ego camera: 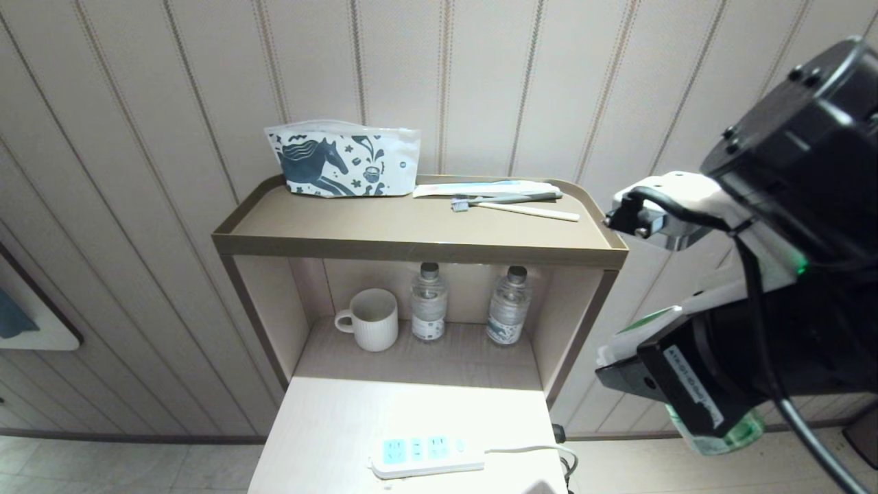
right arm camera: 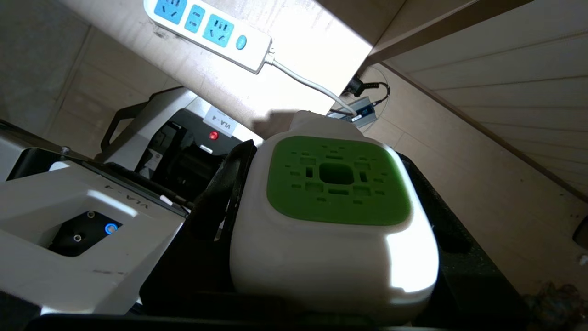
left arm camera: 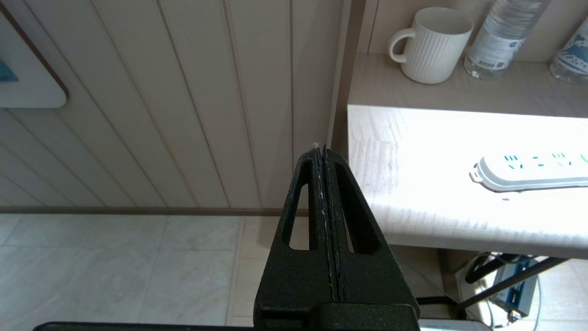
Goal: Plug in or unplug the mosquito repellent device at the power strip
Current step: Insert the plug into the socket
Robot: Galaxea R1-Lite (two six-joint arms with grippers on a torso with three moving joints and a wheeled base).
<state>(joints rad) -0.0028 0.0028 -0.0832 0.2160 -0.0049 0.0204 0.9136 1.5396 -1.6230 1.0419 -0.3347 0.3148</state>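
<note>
Clearly the right tool (right arm camera: pixel 330 220) grips the repellent device (right arm camera: pixel 337 220) between its fingers, well apart from the power strip (ego camera: pixel 425 456) on the desk (ego camera: pixel 329 425). Left tool (left arm camera: pixel 324 161) is clenched, empty.

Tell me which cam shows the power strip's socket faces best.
Right wrist view: the power strip shows crisp blue sockets, oval button and cable, nothing plugged in. Head view shows it whole but washed out by glare. Left wrist view catches only one overexposed end.

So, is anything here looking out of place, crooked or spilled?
Nothing stands out. The power strip lies flat on the desk with all sockets free. The mug and both water bottles stand upright. The mosquito repellent device sits in the right claw, beside the desk.
</note>
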